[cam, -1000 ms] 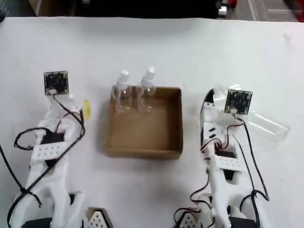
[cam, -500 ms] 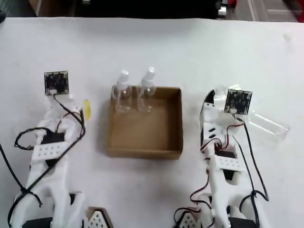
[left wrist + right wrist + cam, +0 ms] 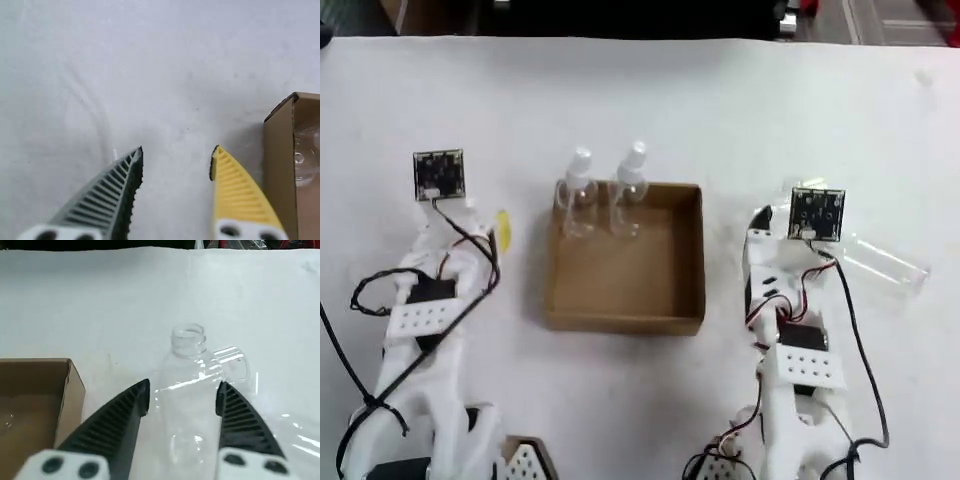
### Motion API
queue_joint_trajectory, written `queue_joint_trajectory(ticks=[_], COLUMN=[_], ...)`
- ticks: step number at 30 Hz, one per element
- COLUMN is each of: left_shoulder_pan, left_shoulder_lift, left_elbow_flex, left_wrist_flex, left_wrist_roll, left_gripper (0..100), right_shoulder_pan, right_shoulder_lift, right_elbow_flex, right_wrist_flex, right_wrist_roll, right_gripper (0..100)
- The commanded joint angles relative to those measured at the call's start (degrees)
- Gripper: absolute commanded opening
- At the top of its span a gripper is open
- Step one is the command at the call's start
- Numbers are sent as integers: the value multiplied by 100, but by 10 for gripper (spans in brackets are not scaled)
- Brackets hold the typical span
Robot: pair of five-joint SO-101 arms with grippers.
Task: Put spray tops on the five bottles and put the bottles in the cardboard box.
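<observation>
We see the white table point(image 3: 650, 90) w/ the cardboard box point(image 3: 630, 285) at centre, betw. the two arms. Two spray-topped bottles point(image 3: 578, 195) point(image 3: 628, 190) stand upright in the box's far-left corner. An uncapped bottle point(image 3: 189, 370) stands rt of the box, betw. the right tool's point(image 3: 182, 390) spread fingers; contact unclear. The left tool point(image 3: 176, 155) gapes apart over bare table, just beside a box corner.

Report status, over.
Left gripper open, above table beside box. Right gripper open, straddling uncapped bottle. Two capped bottles in box. Clear plastic lying nearby.
</observation>
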Motion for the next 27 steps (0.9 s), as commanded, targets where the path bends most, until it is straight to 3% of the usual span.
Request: queue_joint_trajectory(ticks=[1,10,21,27], left_shoulder_pan=[-66,-66,-66,-66], left_shoulder_lift=[-40,-40,-40,-40], left_elbow_flex=[-299,-299,-299,-308], left_wrist_flex=[-62,-62,-62,-62], left_wrist_roll=[-62,-62,-62,-62], left_gripper=[210,210,210,210], right_shoulder_pan=[48,92,365,286], right_shoulder_lift=[-347,-488,1235,2220], right_elbow_flex=[-62,-457,-3921,-5099], right_wrist_flex=[356,664,3565,4321], right_wrist_roll=[132,88,-466,-466], right_gripper=[187,184,184,184])
